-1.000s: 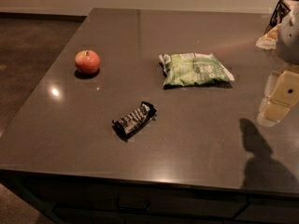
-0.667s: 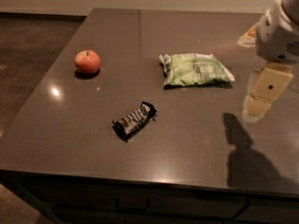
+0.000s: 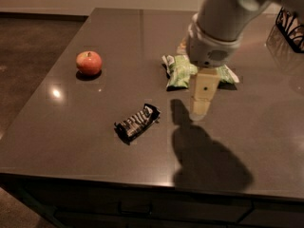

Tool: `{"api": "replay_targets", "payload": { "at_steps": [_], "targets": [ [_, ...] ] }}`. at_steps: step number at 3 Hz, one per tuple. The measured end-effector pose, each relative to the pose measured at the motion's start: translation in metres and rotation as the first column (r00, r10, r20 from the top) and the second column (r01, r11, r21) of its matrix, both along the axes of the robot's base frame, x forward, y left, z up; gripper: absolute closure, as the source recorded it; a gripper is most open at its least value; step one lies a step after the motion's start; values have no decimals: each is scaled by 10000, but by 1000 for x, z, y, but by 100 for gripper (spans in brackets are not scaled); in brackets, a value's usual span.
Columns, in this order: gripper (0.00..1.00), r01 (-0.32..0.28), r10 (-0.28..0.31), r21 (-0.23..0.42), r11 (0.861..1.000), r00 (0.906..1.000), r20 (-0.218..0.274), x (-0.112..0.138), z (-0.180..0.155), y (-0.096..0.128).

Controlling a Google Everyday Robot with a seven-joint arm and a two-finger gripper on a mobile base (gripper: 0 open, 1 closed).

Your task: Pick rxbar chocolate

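The rxbar chocolate point(image 3: 137, 122), a small flat bar in a shiny black wrapper with white lettering, lies at a slant on the dark grey table point(image 3: 71, 141) near the front middle. My gripper point(image 3: 201, 104) hangs above the table to the right of the bar and a little behind it. It is apart from the bar and in front of the green bag. Its beige fingers point(image 3: 204, 91) point down, and its shadow falls on the table beside the bar.
A green-and-white chip bag point(image 3: 180, 71) lies behind the gripper, partly hidden by the arm. A red apple point(image 3: 89, 62) sits at the left. A dark wire basket point(image 3: 290, 27) stands at the far right edge. The table's front edge is close below the bar.
The arm has swung in from the right edge toward the middle of the table, leftward and closer to the bar. It now covers part of the green bag. The bar, bag and apple have not moved.
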State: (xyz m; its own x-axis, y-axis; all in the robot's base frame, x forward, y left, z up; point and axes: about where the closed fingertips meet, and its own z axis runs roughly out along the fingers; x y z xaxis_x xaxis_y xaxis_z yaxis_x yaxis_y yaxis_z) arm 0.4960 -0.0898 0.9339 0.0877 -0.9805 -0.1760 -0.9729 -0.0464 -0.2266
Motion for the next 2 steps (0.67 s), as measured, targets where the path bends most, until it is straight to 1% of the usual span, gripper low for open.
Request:
{"api": "replay_targets", "payload": {
  "at_steps": [1,2],
  "targets": [
    [0,-1314,1307,-144,9912,9904,-442,12,-32,50],
    [0,-2505,2478,-240,9678,9654,-810,7,-59,79]
  ]
}}
